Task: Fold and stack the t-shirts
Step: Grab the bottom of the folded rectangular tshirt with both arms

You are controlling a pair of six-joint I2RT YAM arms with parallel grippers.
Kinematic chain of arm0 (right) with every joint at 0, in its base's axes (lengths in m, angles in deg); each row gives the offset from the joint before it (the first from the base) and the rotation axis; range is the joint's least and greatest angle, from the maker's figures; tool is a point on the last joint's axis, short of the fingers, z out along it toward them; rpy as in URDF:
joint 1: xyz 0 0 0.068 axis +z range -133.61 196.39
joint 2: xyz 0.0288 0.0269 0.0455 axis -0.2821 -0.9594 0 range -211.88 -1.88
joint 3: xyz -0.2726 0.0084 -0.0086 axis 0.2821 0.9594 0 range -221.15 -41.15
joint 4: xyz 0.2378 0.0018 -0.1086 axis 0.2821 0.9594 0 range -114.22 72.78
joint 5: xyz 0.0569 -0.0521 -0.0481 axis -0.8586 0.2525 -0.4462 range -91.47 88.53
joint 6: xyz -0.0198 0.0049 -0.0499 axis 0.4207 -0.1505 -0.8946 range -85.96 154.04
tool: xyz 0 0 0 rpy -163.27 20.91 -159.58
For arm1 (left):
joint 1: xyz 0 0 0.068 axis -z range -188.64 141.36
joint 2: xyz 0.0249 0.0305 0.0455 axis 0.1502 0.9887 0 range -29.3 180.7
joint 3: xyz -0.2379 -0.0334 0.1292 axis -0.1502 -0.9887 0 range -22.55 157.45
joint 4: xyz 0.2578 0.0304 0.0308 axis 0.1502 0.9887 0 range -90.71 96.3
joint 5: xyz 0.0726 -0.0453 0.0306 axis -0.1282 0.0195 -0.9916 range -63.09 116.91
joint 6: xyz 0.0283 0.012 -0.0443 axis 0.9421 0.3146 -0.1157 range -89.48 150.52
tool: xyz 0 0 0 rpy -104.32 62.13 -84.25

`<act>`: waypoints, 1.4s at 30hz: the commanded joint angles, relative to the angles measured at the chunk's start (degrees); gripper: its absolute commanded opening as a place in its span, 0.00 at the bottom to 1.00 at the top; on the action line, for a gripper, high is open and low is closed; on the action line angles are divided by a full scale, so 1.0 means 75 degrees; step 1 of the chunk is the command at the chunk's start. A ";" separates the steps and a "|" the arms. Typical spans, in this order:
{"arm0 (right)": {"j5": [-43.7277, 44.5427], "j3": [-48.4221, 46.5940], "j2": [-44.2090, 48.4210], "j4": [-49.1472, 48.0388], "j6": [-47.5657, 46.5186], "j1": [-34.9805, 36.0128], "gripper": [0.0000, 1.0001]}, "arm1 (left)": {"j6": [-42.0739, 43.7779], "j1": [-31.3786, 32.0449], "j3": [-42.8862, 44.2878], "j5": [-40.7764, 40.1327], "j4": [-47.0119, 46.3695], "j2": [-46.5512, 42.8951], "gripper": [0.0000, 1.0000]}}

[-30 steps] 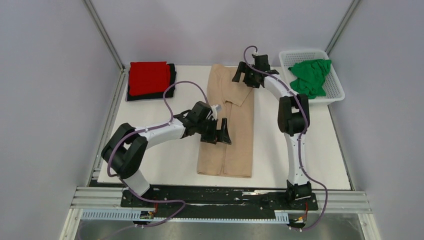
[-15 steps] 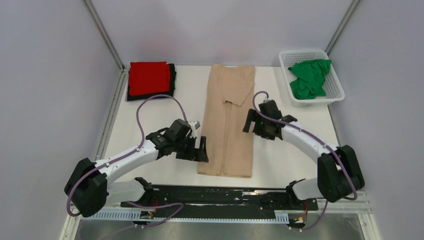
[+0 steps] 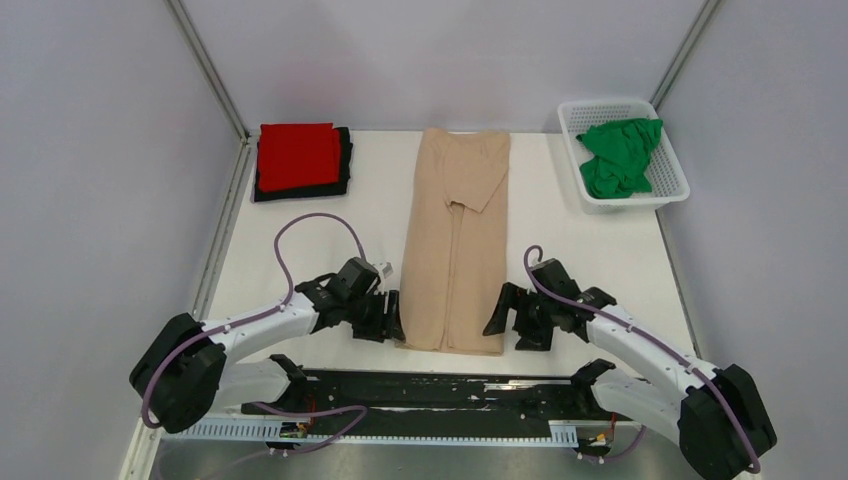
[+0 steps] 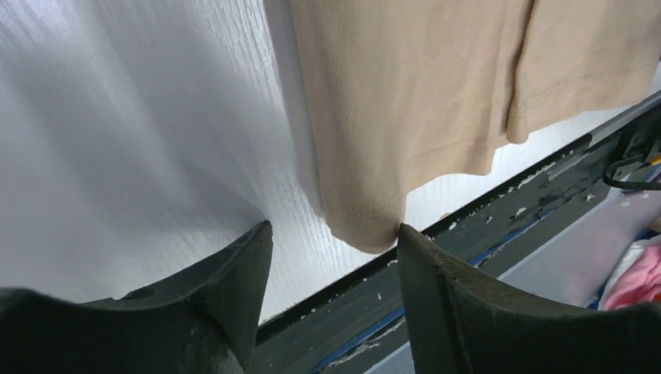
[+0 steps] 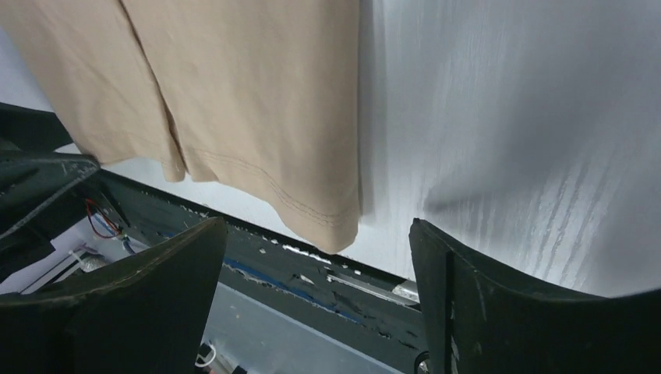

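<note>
A beige t-shirt (image 3: 457,240) lies folded into a long strip down the middle of the table, sleeves tucked in. My left gripper (image 3: 389,317) is open beside its near left hem corner (image 4: 366,226), which sits between the fingers in the left wrist view. My right gripper (image 3: 511,322) is open beside the near right hem corner (image 5: 327,226). Neither holds anything. A folded red shirt (image 3: 298,155) lies on a folded black one (image 3: 343,177) at the back left. A crumpled green shirt (image 3: 620,155) lies in the white basket (image 3: 670,195).
The table's near edge and the black base rail (image 3: 440,390) run just below both grippers. Metal frame posts stand at the back corners. The basket stands at the back right, the red and black stack at the back left.
Both arms have swung from the shirt's far and middle part back toward the near edge. Both grippers now flank the shirt's near hem corners. The shirt has not moved.
</note>
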 commanded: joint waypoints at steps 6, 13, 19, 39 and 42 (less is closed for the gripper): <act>-0.0976 0.0268 -0.0276 0.0011 0.0373 0.0149 0.78 | 0.0166 0.0032 -0.0006 0.0364 -0.0687 0.0584 0.38; -0.0947 0.0542 -0.0391 -0.0547 0.0649 0.0229 0.50 | 0.0263 0.0031 -0.0117 0.0649 -0.0833 0.0612 0.16; -0.0700 0.0932 -0.0578 -0.1198 0.0816 0.0280 0.30 | 0.0149 0.0031 -0.0193 0.0645 -0.0827 0.0555 0.00; -0.0089 0.1184 0.1744 -0.1320 0.1919 0.2058 0.00 | -0.1366 0.0043 -0.1181 0.1811 -0.1165 -0.2569 0.00; 0.0760 0.0578 0.1302 -0.1478 0.1537 0.1994 0.00 | -0.1258 0.0034 -0.0973 0.1428 -0.1685 -0.2181 0.00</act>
